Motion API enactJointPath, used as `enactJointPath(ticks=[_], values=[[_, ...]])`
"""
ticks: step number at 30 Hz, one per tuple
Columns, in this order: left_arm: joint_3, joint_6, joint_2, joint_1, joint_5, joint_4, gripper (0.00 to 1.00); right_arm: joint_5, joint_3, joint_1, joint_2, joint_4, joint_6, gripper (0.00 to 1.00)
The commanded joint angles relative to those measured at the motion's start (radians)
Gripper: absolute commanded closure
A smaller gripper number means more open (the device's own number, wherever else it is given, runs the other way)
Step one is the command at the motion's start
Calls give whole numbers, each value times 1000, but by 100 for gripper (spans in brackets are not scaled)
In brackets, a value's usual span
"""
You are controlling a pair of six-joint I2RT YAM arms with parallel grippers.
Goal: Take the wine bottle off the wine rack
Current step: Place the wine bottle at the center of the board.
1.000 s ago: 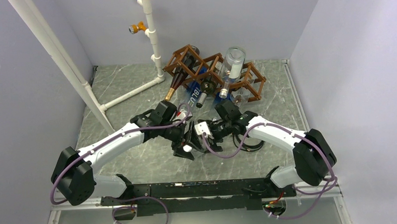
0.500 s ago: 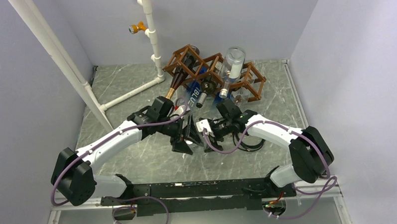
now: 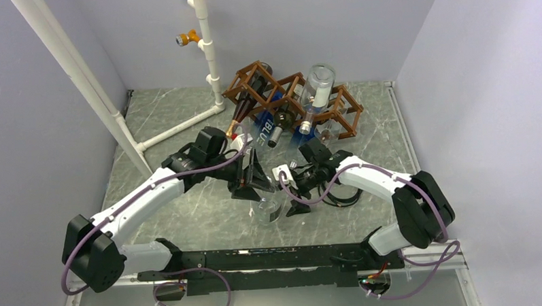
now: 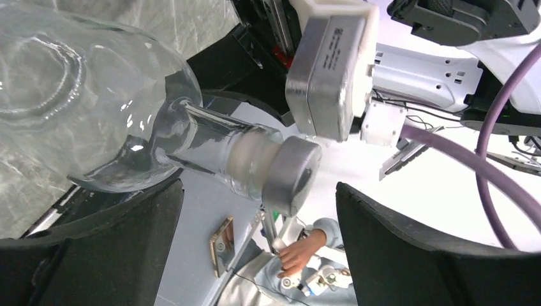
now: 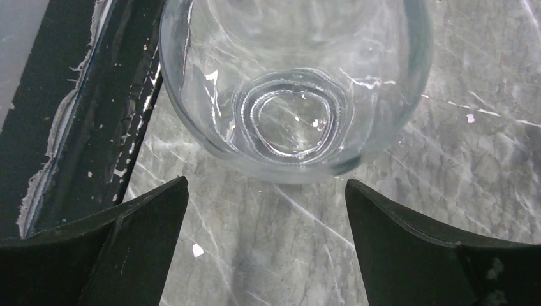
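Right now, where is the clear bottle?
Top view: the bottle rests on the table at centre, between the left tool and right tool, in front of the rack.

left tool (image 4: 258,191): opened, pulled back | right tool (image 5: 266,183): opened | clear bottle (image 3: 267,209): released, on table (image 3: 189,214)

Robotics lab test booth. Closed in on the left, far and right sides by bare pale-violet walls (image 3: 456,65). Floored with a grey marble-patterned tabletop (image 3: 179,122). Fitted at the near edge with a black mounting rail (image 3: 258,259) carrying a white left arm (image 3: 151,194) and right arm (image 3: 375,180), both trailing purple cables (image 4: 459,153). Furnished only with a white PVC pipe frame (image 3: 208,53) at far left and a wine rack (image 3: 349,116) at far centre.
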Motion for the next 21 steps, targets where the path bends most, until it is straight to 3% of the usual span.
enactJointPath(ticks=[1,7,12,18,21], values=[[13,84,-65,16,-31,8,5,-83,25,-38,-56,-28,15,4],[-27,210,-174,23,-112,0,5,-112,67,-76,-115,-93,16,3],[-31,455,-348,23,-375,-81,3,-79,167,-76,-128,-288,-85,3],[-176,593,-612,23,-690,7,1,-53,345,-72,-90,-485,-152,4],[-289,632,-758,23,-714,124,0,-64,424,-64,-70,-517,-139,4]])
